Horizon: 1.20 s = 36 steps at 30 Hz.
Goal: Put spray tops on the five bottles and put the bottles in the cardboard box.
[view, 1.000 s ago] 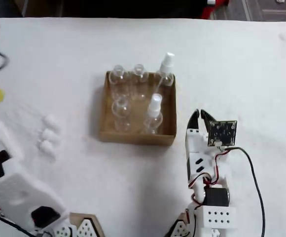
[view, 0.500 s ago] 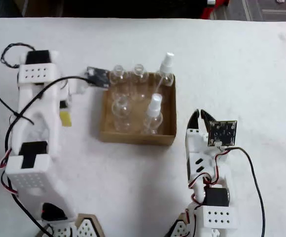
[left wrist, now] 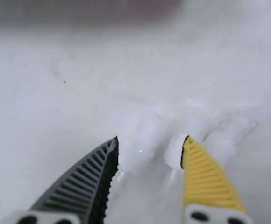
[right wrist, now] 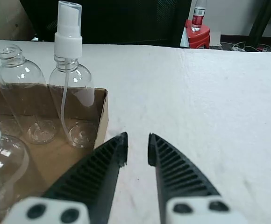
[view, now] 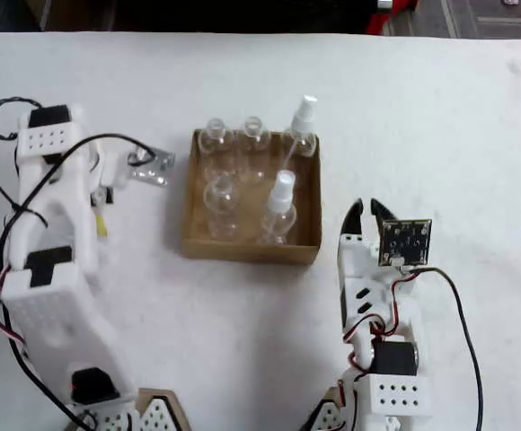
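Box (view: 247,250): cardboard, open at the top, mid-table (view: 440,117) on a white cloth. All five bottles (view: 222,203) stand upright inside: three along the far wall, two in the near row.

Two bottles carry white spray tops (view: 304,108). One is in the far corner on the right arm's side, the other just in front of it. The remaining three have open necks.

Left arm (view: 49,233): stretched up the left side of the table, wrist bent down, near the box's left wall but apart from it.

Right arm (view: 377,305): low, just off the box's near right corner.

Left gripper (left wrist: 149,142): jaws parted, tips down at the cloth, straddling a loose top (left wrist: 138,140). A second white lump lies just beside the yellow finger (left wrist: 205,172). The view is blurred, so contact cannot be told.

Right gripper (right wrist: 137,142): jaws a narrow gap apart with nothing between them, low over the cloth beside the box's corner.
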Motion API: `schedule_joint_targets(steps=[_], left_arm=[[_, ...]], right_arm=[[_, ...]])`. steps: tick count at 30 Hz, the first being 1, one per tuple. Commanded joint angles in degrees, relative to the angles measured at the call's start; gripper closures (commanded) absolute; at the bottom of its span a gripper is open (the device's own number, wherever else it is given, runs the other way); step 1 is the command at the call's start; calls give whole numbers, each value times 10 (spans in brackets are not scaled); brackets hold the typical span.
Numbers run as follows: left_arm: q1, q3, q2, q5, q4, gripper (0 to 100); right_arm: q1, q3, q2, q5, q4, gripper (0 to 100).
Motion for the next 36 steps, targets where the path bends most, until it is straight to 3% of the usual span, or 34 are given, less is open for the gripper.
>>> schedule_joint_targets(steps=[1, 28, 36], left_arm=[[-17, -2, 15, -7, -47, 793], [-25, 11, 77, -53, -108, 795], [-24, 12, 82, -52, -108, 951]], right_arm=[[3, 5, 0, 6, -12, 923], [2, 5, 0, 6, -8, 923], [2, 5, 0, 6, -8, 923]])
